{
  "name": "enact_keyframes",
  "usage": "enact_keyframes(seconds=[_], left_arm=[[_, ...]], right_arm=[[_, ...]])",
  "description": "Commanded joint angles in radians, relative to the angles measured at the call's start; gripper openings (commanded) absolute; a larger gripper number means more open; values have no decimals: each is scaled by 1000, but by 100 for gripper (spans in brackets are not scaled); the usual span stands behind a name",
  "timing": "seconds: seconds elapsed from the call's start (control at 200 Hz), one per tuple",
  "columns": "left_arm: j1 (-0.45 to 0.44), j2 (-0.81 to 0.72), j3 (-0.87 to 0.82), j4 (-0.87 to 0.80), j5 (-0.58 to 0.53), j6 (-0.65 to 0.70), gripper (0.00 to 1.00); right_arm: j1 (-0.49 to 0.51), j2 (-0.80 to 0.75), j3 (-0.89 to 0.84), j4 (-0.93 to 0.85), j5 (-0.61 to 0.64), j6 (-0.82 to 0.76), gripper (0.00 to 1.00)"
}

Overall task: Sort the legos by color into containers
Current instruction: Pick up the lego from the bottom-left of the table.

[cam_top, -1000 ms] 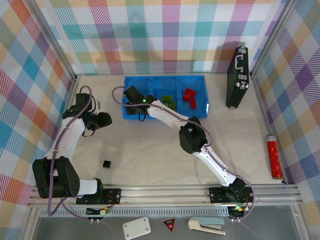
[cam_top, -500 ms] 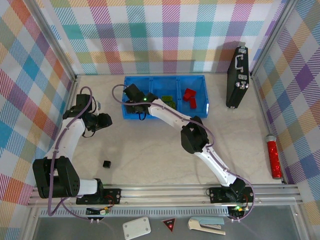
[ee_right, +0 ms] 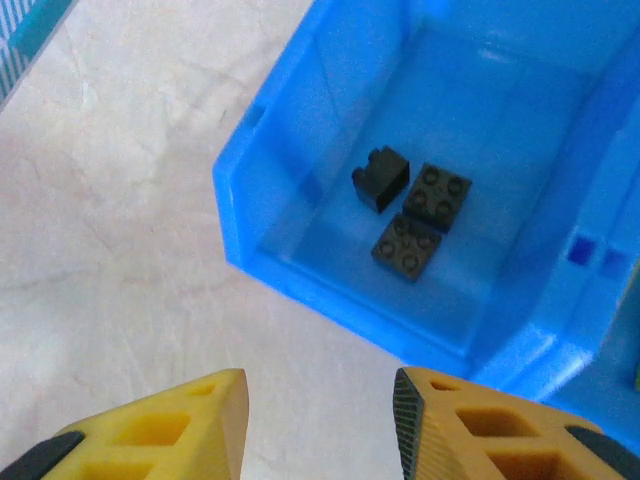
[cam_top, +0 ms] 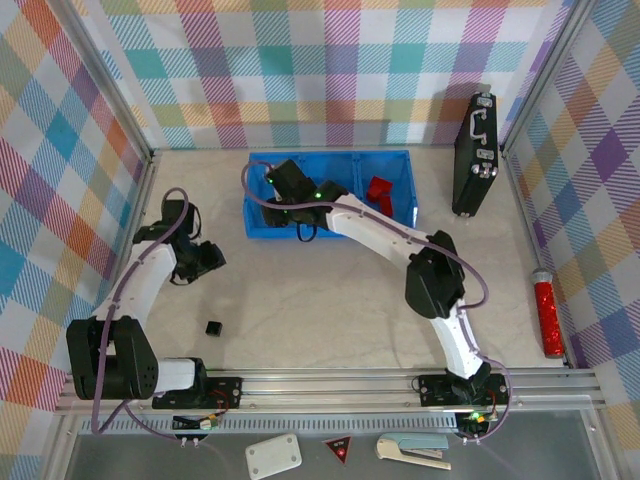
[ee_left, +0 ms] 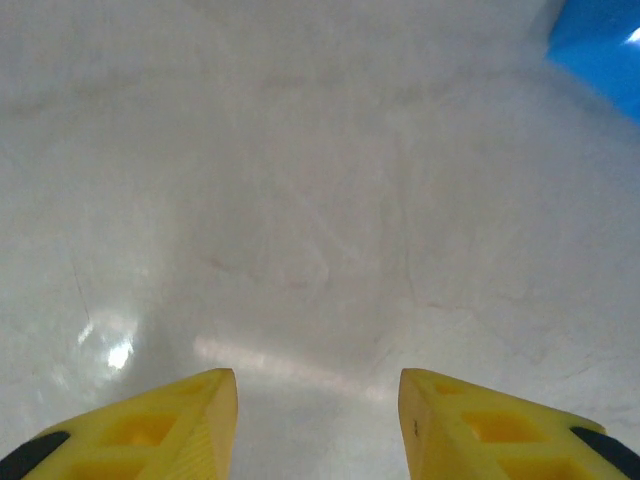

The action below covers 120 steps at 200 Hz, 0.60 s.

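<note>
The blue tray (cam_top: 262, 228) lies at the back of the table. Its left container (ee_right: 300, 130) holds three black legos (ee_right: 407, 248). Red legos (cam_top: 378, 190) lie in the right container. One black lego (cam_top: 213, 327) sits alone on the table near the left arm. My right gripper (cam_top: 285, 180) hovers at the tray's left end; in the right wrist view the gripper (ee_right: 320, 385) is open, with nothing between its yellow fingers (ee_right: 190, 425). My left gripper (cam_top: 202, 258) hangs open over bare tabletop (ee_left: 318, 380), left of the tray corner (ee_left: 600, 40).
A black upright case (cam_top: 476, 155) stands at the back right. A red cylinder (cam_top: 546, 315) lies by the right wall. Plaid walls close in three sides. A white box (cam_top: 273, 456), red triangle (cam_top: 339, 450) and stapler (cam_top: 413, 450) lie beyond the front rail.
The right arm's elbow has swung to the right and its wrist has shifted right over the tray's left end. The left gripper has drifted slightly toward the near edge.
</note>
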Motion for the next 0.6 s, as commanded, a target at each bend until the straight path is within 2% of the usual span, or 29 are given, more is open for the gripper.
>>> enact_keyframes(seconds=[0.0, 0.32, 0.595], left_arm=[[-37, -66, -61, -41, -46, -148, 49], [-64, -157, -243, -12, -77, -358, 54], [-66, -192, -322, -56, -131, -473, 70]], right_arm=[[6, -106, -118, 61, -19, 0, 44], [6, -339, -411, 121, 30, 2, 44], [7, -476, -568, 142, 89, 29, 44]])
